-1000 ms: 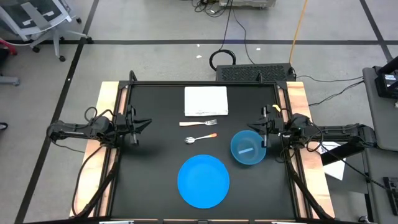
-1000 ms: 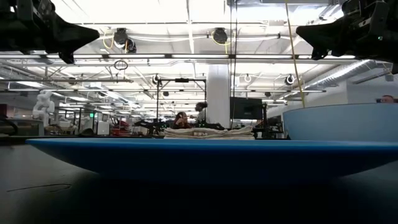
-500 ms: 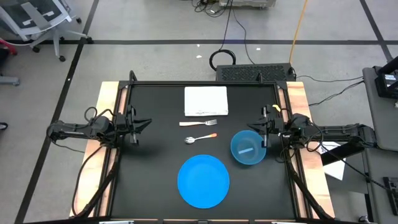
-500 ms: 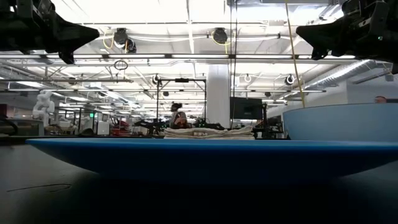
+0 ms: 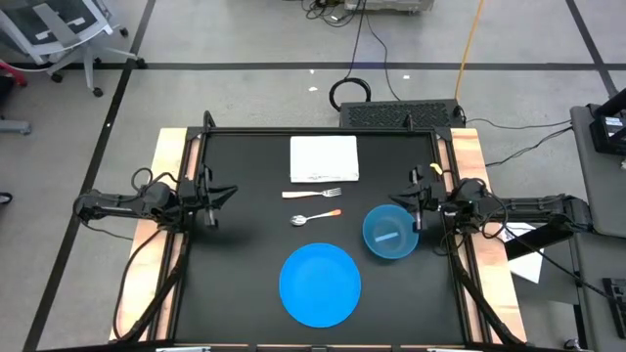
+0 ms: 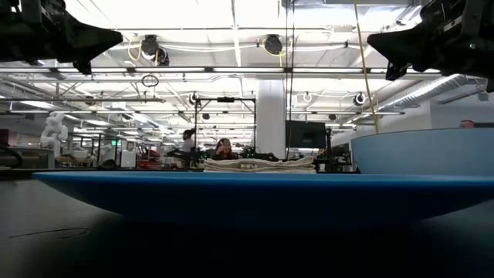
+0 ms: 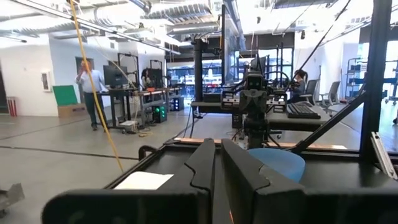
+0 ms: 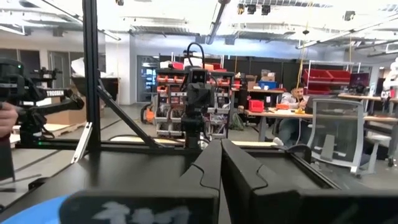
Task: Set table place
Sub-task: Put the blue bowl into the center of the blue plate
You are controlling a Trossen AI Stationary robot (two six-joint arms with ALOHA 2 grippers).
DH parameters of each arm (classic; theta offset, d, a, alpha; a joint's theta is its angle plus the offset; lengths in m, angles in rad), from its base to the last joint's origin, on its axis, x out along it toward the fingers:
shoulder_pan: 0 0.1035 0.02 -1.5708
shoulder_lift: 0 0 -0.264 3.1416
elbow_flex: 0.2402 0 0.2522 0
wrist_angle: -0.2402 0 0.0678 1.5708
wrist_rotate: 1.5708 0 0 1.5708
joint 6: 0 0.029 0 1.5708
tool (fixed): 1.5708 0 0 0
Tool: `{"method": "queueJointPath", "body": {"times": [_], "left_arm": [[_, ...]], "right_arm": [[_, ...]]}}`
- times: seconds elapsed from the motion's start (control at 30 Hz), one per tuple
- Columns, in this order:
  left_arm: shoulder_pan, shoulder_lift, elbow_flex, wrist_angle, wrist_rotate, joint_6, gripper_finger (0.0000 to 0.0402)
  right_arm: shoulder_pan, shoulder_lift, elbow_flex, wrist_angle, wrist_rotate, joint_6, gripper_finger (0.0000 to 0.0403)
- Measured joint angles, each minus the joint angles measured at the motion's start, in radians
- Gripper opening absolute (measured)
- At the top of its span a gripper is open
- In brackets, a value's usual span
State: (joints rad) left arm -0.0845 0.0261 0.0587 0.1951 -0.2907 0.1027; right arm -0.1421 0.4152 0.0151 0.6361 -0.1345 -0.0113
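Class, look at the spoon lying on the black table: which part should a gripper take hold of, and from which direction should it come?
Grip the spoon by its orange handle, the end toward the bowl, coming straight down from above with the fingers across the handle. It lies flat on the table, so no side approach gets under it. The right gripper, shut beside the bowl, looks better placed than the left gripper, also shut.

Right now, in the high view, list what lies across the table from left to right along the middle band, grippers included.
left gripper → spoon → blue bowl → right gripper, whose tips reach over the bowl's far rim. The fork and the plate overlap the spoon's span, so they are left out.
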Motion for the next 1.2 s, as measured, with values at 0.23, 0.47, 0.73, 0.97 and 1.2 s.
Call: {"method": "queueJointPath", "body": {"times": [0.23, 0.47, 0.73, 0.97, 1.2], "left_arm": [[0.000, 0.000, 0.000, 0.003, -0.035, 0.028, 0.0031], [0.000, 0.000, 0.000, 0.040, -0.051, 0.030, 0.0031], [0.000, 0.000, 0.000, 0.243, -0.050, -0.014, 0.0031], [0.000, 0.000, 0.000, 0.273, -0.052, -0.030, 0.0031], [0.000, 0.000, 0.000, 0.273, -0.052, -0.026, 0.0031]], "right_arm": [[0.000, 0.000, 0.000, 0.024, 0.001, -0.004, 0.0000], [0.000, 0.004, 0.004, 0.013, 0.001, 0.026, 0.0015], [0.000, 0.027, 0.207, -0.289, 0.007, 0.062, 0.0108], [0.000, 0.106, 0.499, -0.733, 0.106, 0.155, 0.0186], [0.000, 0.266, 0.753, -1.143, 0.223, 0.224, 0.0216]]}}
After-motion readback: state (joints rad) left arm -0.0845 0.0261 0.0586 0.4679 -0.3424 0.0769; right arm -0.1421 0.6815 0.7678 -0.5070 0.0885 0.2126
